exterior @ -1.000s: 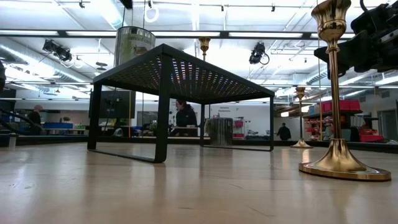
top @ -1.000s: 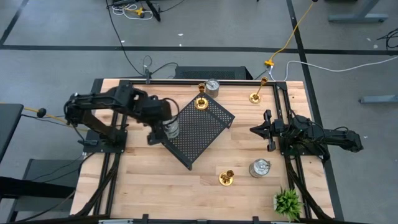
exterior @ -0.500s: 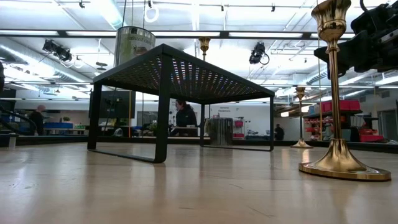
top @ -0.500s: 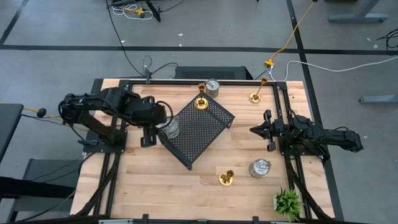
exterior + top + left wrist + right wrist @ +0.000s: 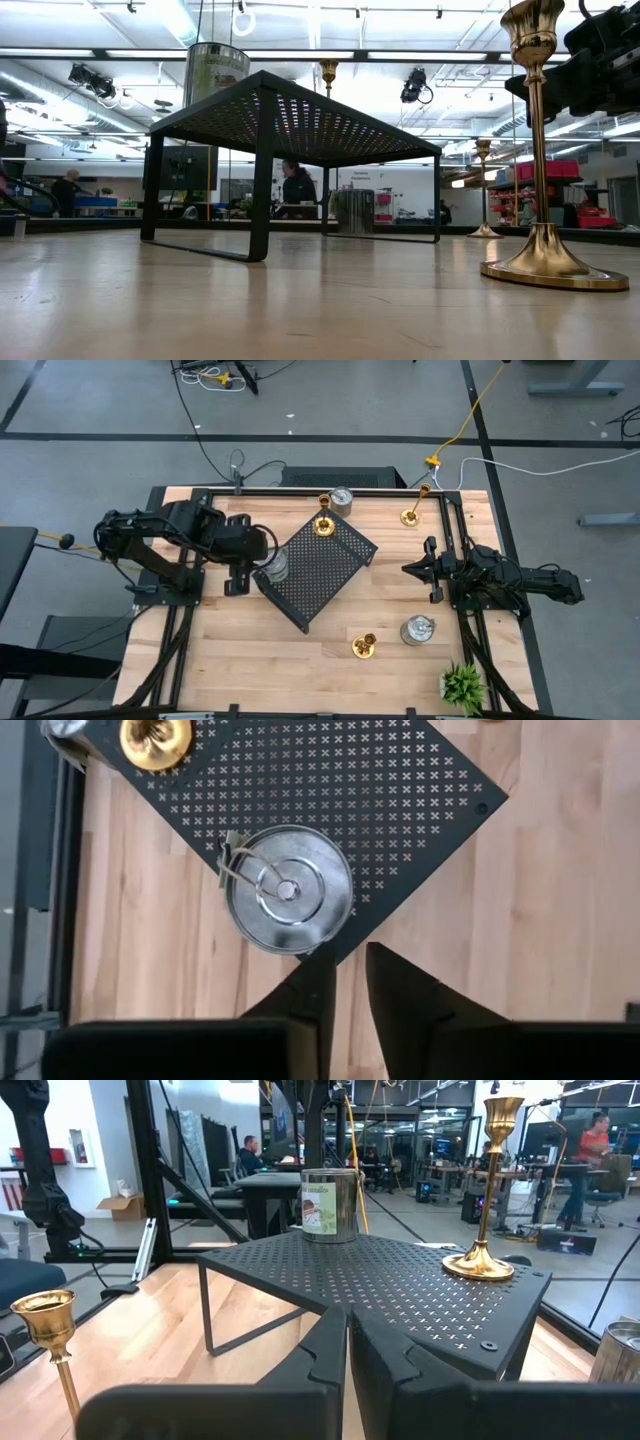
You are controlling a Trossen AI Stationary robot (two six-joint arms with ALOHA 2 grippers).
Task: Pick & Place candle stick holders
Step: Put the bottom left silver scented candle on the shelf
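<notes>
The left gripper (image 5: 348,982), nearly closed and empty, hovered beside the silver tin. That tin sat at the black tray's (image 5: 420,810) corner in the frame's centre; a nudge could tip it onto the desk (image 5: 540,920).

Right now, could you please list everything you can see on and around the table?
gold candle stick holders: three, gold; one on the tray's far corner, one at the table's far right, one near the front
silver tins: three, silver; one on the tray's left corner, one behind the tray, one front right
black perforated tray: one, black, mid-table
green plant: one, green, front right corner
table: one, light wood
people: several, far behind the table
left gripper: one, dark, beside the tray's left corner
right gripper: one, dark, shut, right edge
</notes>
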